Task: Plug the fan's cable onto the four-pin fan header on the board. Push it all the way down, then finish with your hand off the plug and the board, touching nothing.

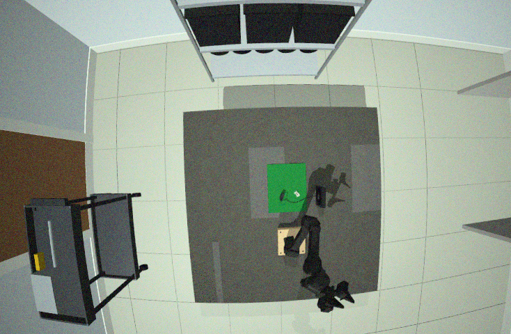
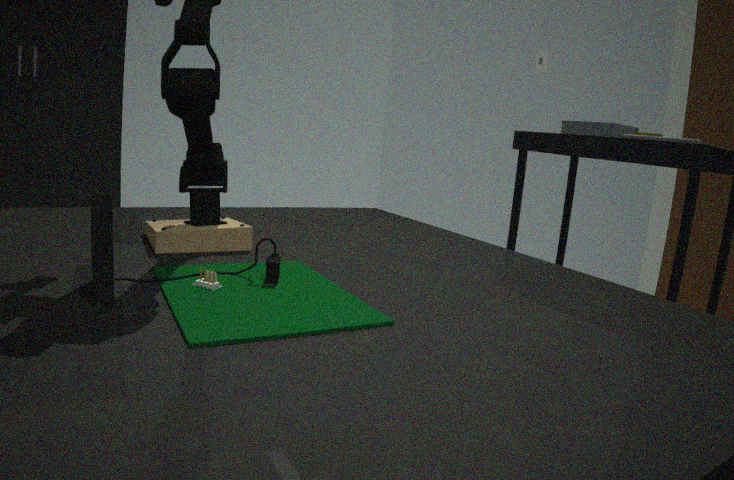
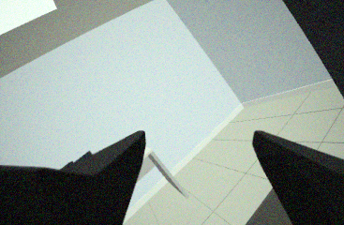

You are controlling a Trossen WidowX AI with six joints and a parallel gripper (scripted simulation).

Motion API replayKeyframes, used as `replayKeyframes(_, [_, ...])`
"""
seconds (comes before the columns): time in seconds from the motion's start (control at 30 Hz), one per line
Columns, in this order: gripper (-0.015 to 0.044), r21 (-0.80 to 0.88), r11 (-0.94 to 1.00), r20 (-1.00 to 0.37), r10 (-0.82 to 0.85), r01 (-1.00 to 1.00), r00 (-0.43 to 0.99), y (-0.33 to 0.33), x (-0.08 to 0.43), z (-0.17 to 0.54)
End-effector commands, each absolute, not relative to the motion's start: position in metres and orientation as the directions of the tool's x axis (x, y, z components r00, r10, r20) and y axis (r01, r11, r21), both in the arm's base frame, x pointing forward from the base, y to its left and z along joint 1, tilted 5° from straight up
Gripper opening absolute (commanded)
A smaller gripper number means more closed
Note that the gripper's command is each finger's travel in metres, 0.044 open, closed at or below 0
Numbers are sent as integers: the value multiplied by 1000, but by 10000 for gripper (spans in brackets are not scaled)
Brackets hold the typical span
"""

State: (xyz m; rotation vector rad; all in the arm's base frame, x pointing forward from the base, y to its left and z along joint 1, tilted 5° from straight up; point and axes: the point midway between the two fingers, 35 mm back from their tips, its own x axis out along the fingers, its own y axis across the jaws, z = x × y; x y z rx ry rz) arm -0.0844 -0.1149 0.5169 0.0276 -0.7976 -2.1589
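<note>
The green board (image 1: 286, 177) (image 2: 300, 311) carries a small white header (image 1: 296, 193) (image 2: 207, 284) with upright pins that show bare. The black plug (image 1: 282, 195) (image 2: 272, 268) stands upright on the board, apart from the header, left of it in the top view and right of it in the exterior view. A thin black cable (image 2: 181, 277) rises in a loop from the plug's top and runs past the header to the black fan block (image 1: 321, 197) (image 2: 101, 249) beside the board. My gripper (image 1: 348, 305) (image 3: 199, 137) is open and empty, far from plug and board. The exterior view does not show the fingers.
The arm's wooden base (image 1: 280, 236) (image 2: 203, 243) stands close to the board's near edge in the top view. The cable crosses the board's edge between plug and fan. A cart (image 1: 58, 236) stands at the left and a rack (image 1: 260, 46) at the back.
</note>
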Motion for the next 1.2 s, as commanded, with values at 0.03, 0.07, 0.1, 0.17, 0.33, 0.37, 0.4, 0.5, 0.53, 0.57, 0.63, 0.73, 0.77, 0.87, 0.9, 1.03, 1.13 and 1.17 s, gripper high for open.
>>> replayKeyframes(0.03, [392,551,-467,239,-705,691,-667,-115,-84,517])
replayKeyframes(0.07, [419,551,-467,239,-705,691,-667,-115,-84,517])
replayKeyframes(0.1, [440,551,-467,239,-705,691,-667,-115,-84,517])
replayKeyframes(0.17, [440,539,-500,245,-677,678,-694,-109,-92,517])
replayKeyframes(0.33, [440,455,-728,269,-437,513,-859,-57,-140,516])
replayKeyframes(0.37, [440,437,-770,269,-382,465,-884,-44,-148,515])
replayKeyframes(0.4, [440,420,-808,268,-326,414,-907,-31,-155,514])
replayKeyframes(0.5, [440,365,-900,252,-149,237,-956,12,-172,507])
replayKeyframes(0.53, [440,346,-922,244,-88,172,-966,27,-176,504])
replayKeyframes(0.57, [440,326,-940,233,-27,105,-972,43,-179,501])
replayKeyframes(0.63, [440,283,-959,209,95,-33,-973,74,-182,493])
replayKeyframes(0.73, [440,221,-952,171,249,-210,-953,114,-179,482])
replayKeyframes(0.77, [440,200,-943,157,297,-264,-942,127,-177,478])
replayKeyframes(0.87, [440,135,-896,111,439,-424,-892,164,-166,464])
replayKeyframes(0.9, [440,111,-873,94,485,-474,-870,177,-160,460])
replayKeyframes(1.03, [440,7,-758,18,652,-652,-758,222,-133,438])
replayKeyframes(1.13, [440,-81,-654,-46,756,-752,-653,252,-105,420])
replayKeyframes(1.17, [440,-112,-618,-69,786,-778,-614,261,-95,414])
